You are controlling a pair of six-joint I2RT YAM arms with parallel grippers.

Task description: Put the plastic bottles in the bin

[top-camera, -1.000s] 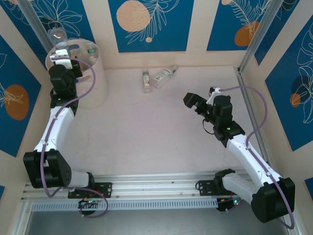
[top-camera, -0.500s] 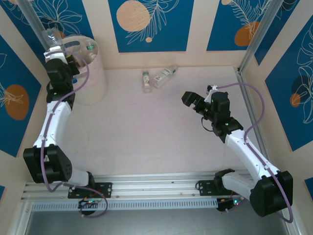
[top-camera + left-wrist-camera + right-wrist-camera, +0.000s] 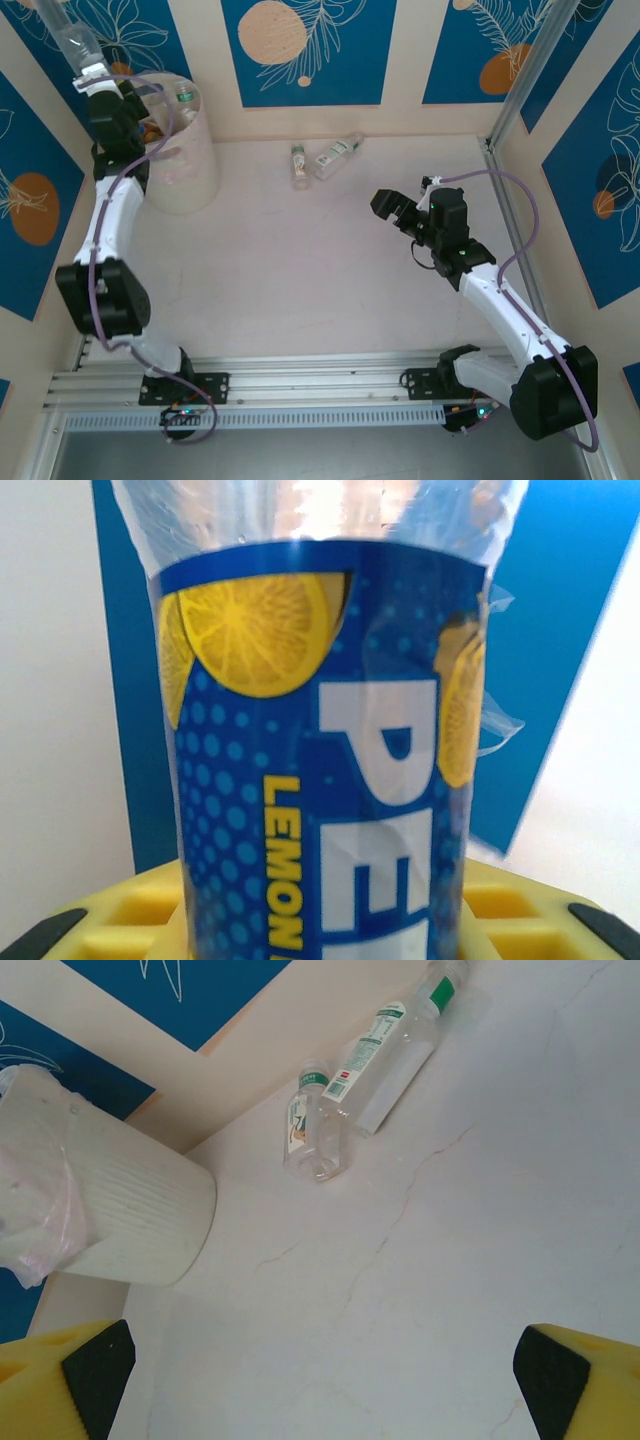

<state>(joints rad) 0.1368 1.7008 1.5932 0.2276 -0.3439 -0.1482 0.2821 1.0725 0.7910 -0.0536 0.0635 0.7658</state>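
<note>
Mostly done, it seems: the bin [image 3: 195,165] at ten o'clock holds several bottles [image 3: 183,98], the left gripper [image 3: 93,72] pinches a blue lemon-labelled bottle [image 3: 320,760] lifted near its rim, while a stubby bottle [image 3: 298,166] and a green-capped bottle [image 3: 337,154] lie at twelve o'clock and the right gripper [image 3: 388,208] hovers spread, empty, at three o'clock

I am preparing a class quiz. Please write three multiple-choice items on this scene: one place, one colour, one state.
1. The two bottles on the table lie: A) near the far wall B) at the near edge C) by the right wall.
2. The held bottle has a label that is: A) red B) blue C) green.
3. The right gripper is: A) open B) shut on a bottle C) shut, empty.
A: both lie by the far wall. B: blue shows in the left gripper. A: its fingers stand apart.
</note>
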